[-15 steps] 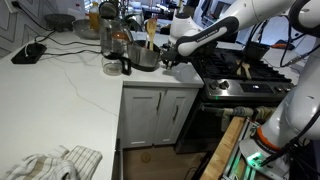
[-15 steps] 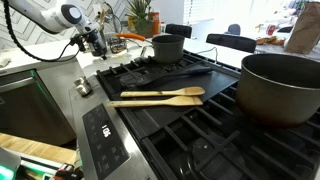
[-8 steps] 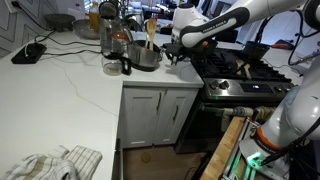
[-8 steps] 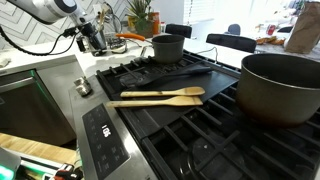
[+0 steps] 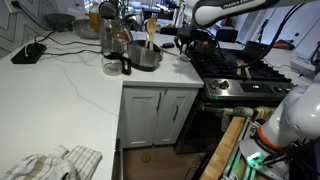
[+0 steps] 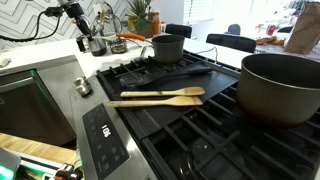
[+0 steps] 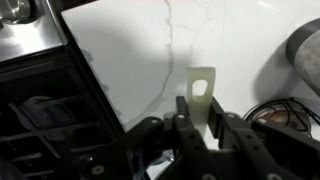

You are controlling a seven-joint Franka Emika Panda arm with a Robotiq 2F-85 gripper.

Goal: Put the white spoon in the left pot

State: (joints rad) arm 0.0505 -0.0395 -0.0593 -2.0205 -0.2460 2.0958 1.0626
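In the wrist view my gripper (image 7: 200,110) is shut on the white spoon (image 7: 201,84). Its pale flat handle end, with a hole in it, sticks out between the fingers above the white counter (image 7: 130,50). In both exterior views the gripper (image 5: 185,38) (image 6: 84,26) hangs raised beside the stove's edge, near the steel pot (image 5: 146,56); the spoon can be made out in it. The left pot (image 6: 167,47), small and dark, stands on a back burner, apart from the gripper.
Two tan wooden spoons (image 6: 156,97) and a black long-handled spatula (image 6: 186,74) lie on the stove grates. A large dark pot (image 6: 280,88) stands on the near burner. Jars and a steel pot (image 6: 97,43) crowd the counter. A cloth (image 5: 52,163) lies at the counter's front.
The gripper has risen from beside the steel pot and moved toward the stove, still shut on the white spoon.
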